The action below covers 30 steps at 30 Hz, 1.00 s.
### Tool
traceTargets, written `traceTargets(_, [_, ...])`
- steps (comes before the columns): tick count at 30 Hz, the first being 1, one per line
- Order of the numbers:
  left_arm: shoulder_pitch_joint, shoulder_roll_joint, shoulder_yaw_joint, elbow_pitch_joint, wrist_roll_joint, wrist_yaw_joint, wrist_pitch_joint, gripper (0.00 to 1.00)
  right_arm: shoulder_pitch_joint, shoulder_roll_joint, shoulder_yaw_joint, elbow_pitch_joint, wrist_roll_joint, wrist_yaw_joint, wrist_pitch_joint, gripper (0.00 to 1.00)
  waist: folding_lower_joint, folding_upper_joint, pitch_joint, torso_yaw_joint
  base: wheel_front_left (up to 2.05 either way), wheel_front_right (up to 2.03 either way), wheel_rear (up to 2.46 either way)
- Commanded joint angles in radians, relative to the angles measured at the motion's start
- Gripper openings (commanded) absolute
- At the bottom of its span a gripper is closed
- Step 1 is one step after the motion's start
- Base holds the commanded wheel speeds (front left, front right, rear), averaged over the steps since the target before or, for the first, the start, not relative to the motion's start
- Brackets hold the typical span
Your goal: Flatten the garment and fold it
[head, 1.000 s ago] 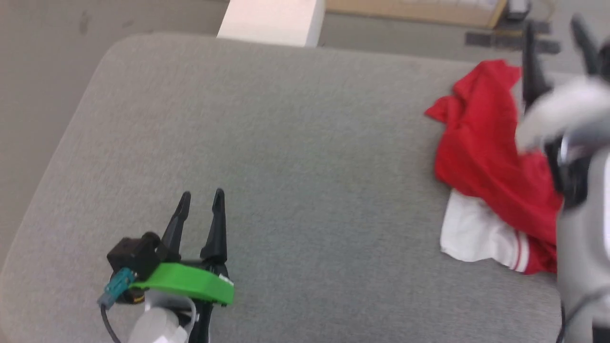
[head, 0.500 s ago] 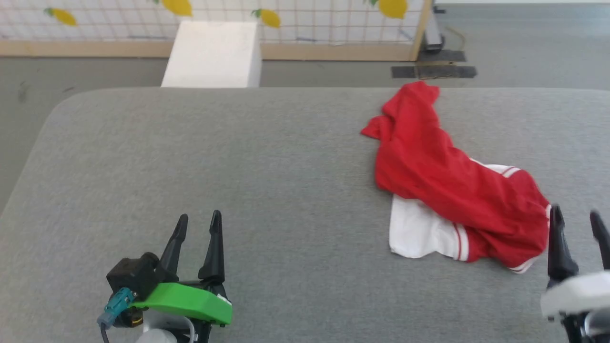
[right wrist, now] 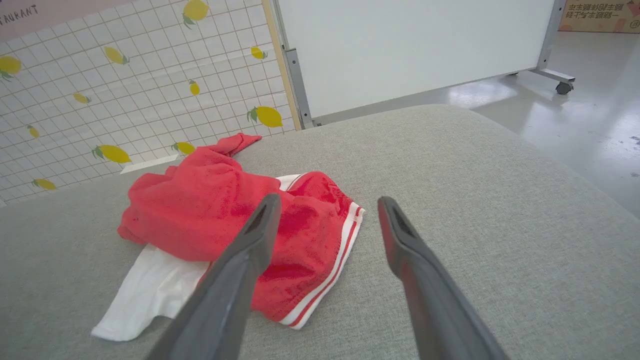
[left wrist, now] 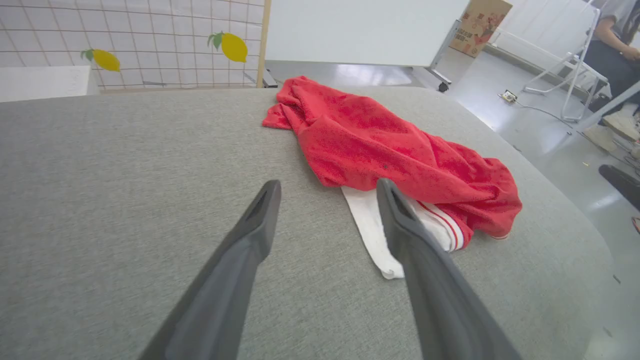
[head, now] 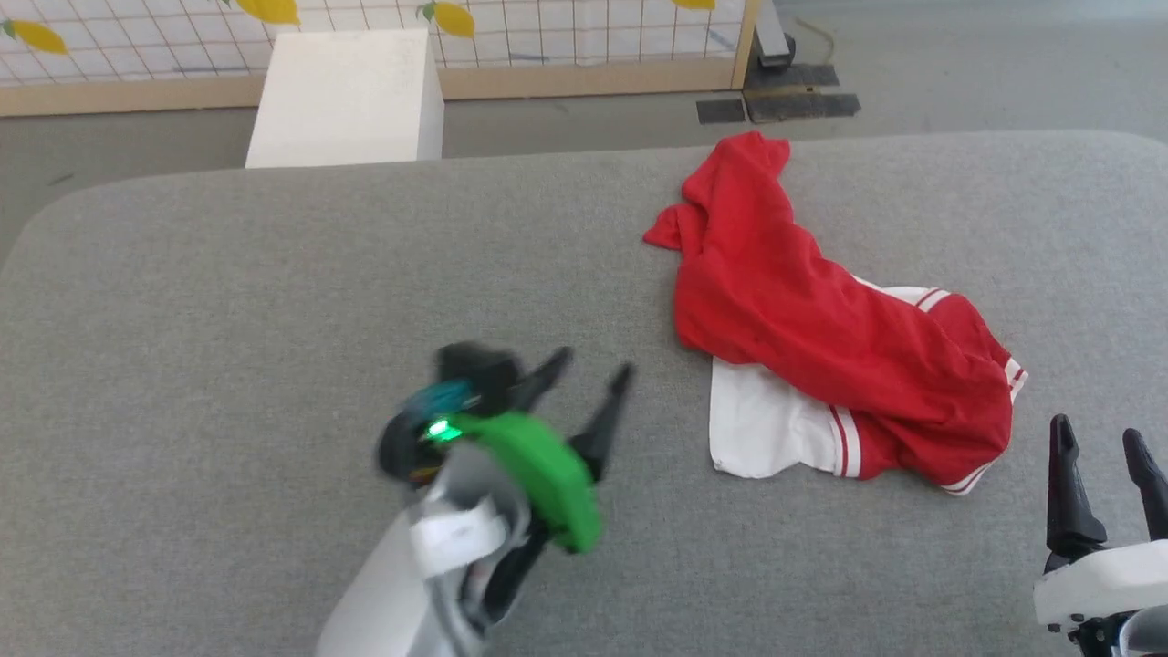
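The garment [head: 803, 319] lies crumpled on the grey table [head: 274, 301], right of centre: a red body bunched in folds with a white sleeve [head: 762, 429] sticking out at its near side, edged in red-and-white stripes. My left gripper [head: 593, 367] hovers open just left of the sleeve, fingers pointing toward it. In the left wrist view the garment [left wrist: 390, 155] lies just beyond the open fingers [left wrist: 250, 235]. My right gripper [head: 1100, 440] stands open at the lower right, near the garment's striped hem [right wrist: 330, 280]. Nothing is held.
A white box [head: 347, 96] stands on the floor beyond the table's far edge, before a tiled lemon-print wall panel [head: 547, 27]. A whiteboard on wheels [right wrist: 410, 45] stands behind. A seated person [left wrist: 612, 45] is at the far right. The table's left half is bare.
The head camera has turned, shifting the whole picture. My left gripper has swung up and right toward the white sleeve. The right gripper has come down to the lower right.
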Motion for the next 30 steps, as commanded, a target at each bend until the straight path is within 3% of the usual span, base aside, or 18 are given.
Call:
traceTargets(1, [-0.054, -0.005, -0.045, 0.028, -0.008, -0.007, 0.06, 1.0, -0.014, 0.001, 0.001, -0.002, 0.009, -0.001, -0.005, 1.0, 0.0, -0.0001, 0.029, -0.017, 0.0, 0.0, 0.0])
traceTargets(6, [-0.204, -0.007, -0.225, 0.133, -0.04, -0.009, 0.285, 1.0, -0.03, 0.001, 0.008, 0.005, 0.015, -0.001, -0.007, 1.0, 0.0, -0.0001, 0.074, -0.054, 0.0, 0.0, 0.0])
traceTargets(9, [-0.263, -0.008, -0.312, 0.171, -0.061, -0.001, 0.36, 1.0, -0.037, 0.001, 0.012, 0.01, 0.016, -0.001, -0.013, 1.0, 0.0, -0.0001, 0.1, -0.077, 0.0, 0.0, 0.0])
traceTargets(20, [-0.372, -0.008, -0.459, 0.339, -0.058, 0.025, 0.413, 1.0, -0.046, 0.001, 0.009, 0.04, 0.032, -0.001, -0.042, 1.0, 0.0, -0.0001, 0.145, -0.121, 0.0, 0.0, 0.0])
traceTargets(21, [-0.374, -0.008, -0.466, 0.348, -0.065, 0.027, 0.411, 0.58, -0.047, 0.001, 0.008, 0.042, 0.032, -0.001, -0.043, 1.0, 0.0, -0.0001, 0.146, -0.121, 0.0, 0.0, 0.0])
traceTargets(22, [-0.376, -0.008, -0.471, 0.354, -0.068, 0.028, 0.407, 0.34, -0.049, 0.001, 0.007, 0.043, 0.032, -0.001, -0.044, 1.0, 0.0, -0.0001, 0.147, -0.12, 0.0, 0.0, 0.0])
traceTargets(23, [-0.378, -0.008, -0.476, 0.36, -0.076, 0.028, 0.402, 0.0, -0.05, 0.001, 0.005, 0.044, 0.031, -0.001, -0.045, 1.0, 0.0, -0.0001, 0.147, -0.118, 0.0, 0.0, 0.0])
traceTargets(30, [-0.393, -0.008, -0.51, 0.348, -0.151, 0.016, 0.376, 0.0, -0.054, 0.001, -0.006, 0.053, 0.023, -0.001, -0.044, 1.0, 0.0, -0.0001, 0.135, -0.079, 0.0, 0.0, 0.0])
